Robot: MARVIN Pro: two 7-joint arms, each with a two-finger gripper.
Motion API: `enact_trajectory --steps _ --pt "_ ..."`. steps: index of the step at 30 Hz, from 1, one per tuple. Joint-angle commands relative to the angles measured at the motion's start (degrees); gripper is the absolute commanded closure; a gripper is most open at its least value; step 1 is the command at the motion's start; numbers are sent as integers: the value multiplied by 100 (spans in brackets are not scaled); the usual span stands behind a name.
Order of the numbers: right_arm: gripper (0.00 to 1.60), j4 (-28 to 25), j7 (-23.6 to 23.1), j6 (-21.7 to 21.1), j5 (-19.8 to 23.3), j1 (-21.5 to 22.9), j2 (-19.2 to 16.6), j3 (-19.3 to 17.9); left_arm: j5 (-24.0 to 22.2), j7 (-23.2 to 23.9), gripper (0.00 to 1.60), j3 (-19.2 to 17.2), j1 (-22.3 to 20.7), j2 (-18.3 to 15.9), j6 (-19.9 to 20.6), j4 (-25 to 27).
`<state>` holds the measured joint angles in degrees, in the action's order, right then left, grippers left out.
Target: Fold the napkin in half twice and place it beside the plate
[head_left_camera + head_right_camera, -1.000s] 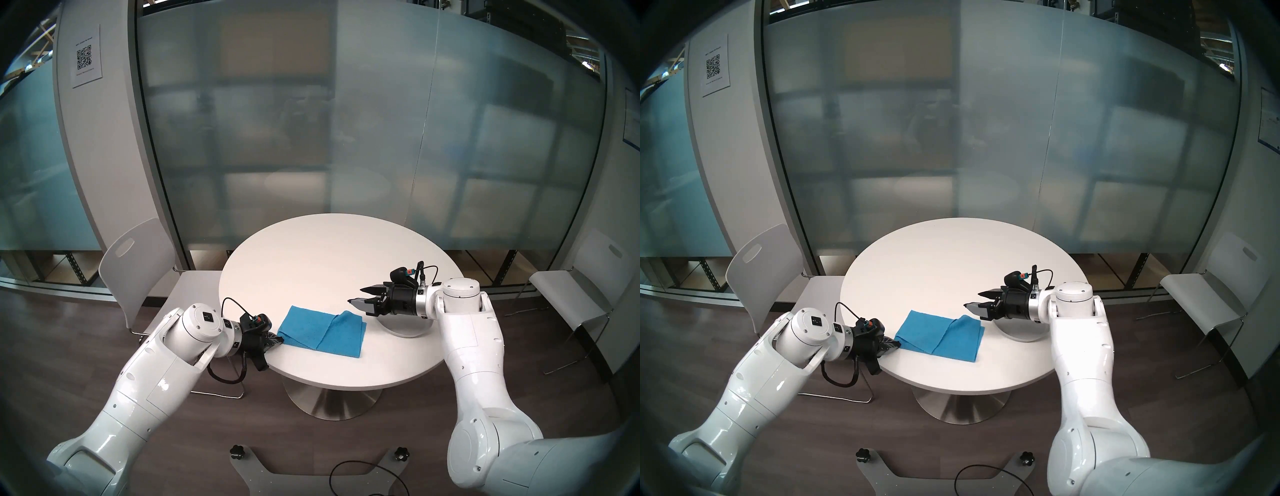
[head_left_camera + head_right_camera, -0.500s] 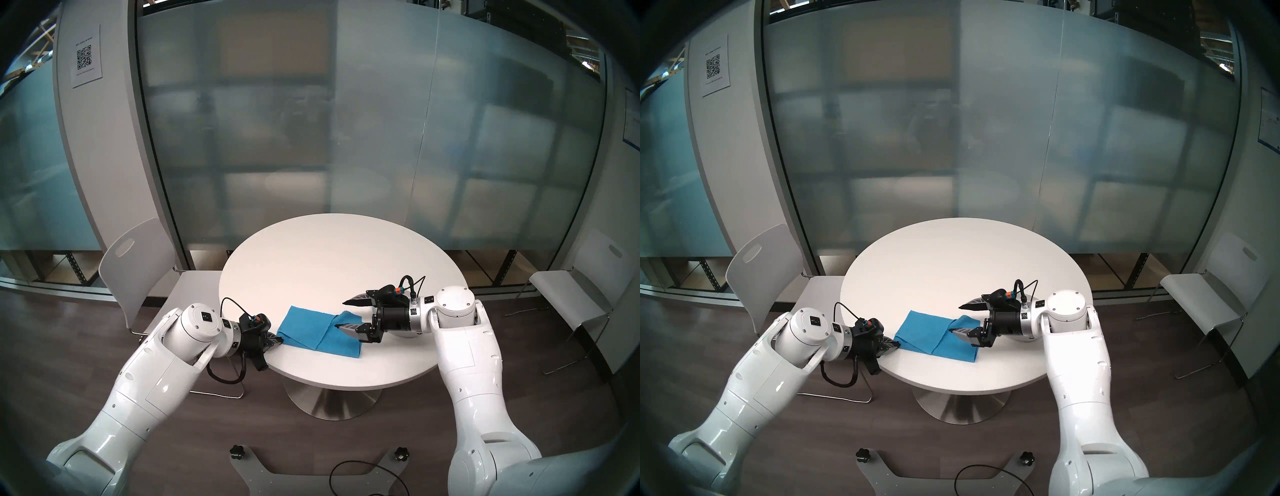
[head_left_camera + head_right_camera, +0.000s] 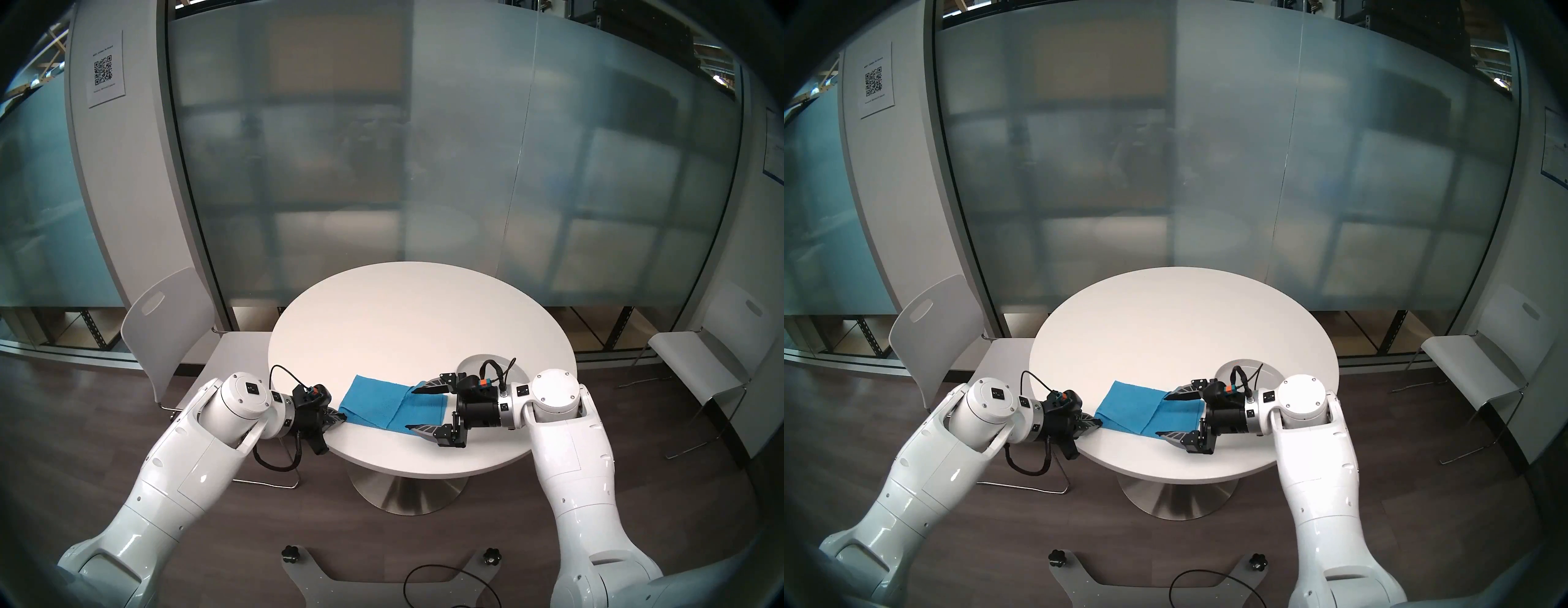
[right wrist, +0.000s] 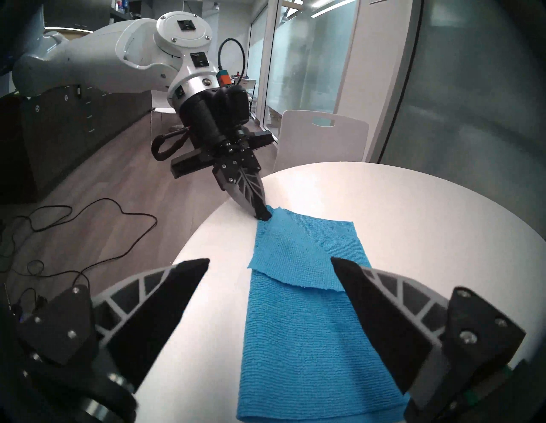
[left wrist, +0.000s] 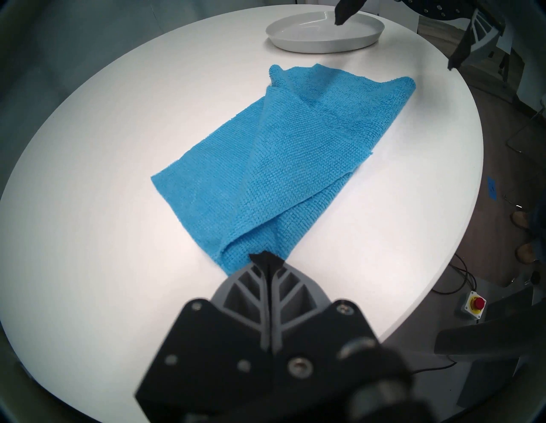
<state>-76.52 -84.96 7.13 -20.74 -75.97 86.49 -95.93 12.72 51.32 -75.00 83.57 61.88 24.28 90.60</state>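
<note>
Near edge, at 6 o'clock: a grey base plate (image 3: 377,581) with two black knobs and a loose black cable.
At 8 o'clock of the round white table (image 3: 407,314): left gripper (image 3: 339,415), jaws pressed together on the left corner of the napkin (image 3: 377,403).
Napkin: bright blue woven cloth, folded to a long strip with one flap lying slantwise over it, flat at the table's near side, about 6 o'clock.
At 4 o'clock: right gripper (image 3: 413,409), jaws spread wide, one finger either side of the napkin's right end, holding nothing.
Plate (image 3: 475,364): plain light grey, low rim, at 3 o'clock, near the napkin's right end, apart from it.
White chairs at 9 and 3 o'clock, dark wood floor, frosted glass wall behind.
Top left: a paper sheet (image 3: 106,68) with a QR code, small print unreadable.
In the left wrist view: a red emergency-stop button (image 5: 474,304) on the floor, its lettering too small to read.
</note>
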Motion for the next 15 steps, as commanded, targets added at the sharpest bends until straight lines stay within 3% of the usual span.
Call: enact_trajectory --steps 1,15 --pt "8 -37 13 144 -136 189 99 262 -76 59 160 -15 250 -21 125 190" --pt "30 -2 -4 500 -501 277 21 514 -138 8 160 -25 396 -54 154 346"
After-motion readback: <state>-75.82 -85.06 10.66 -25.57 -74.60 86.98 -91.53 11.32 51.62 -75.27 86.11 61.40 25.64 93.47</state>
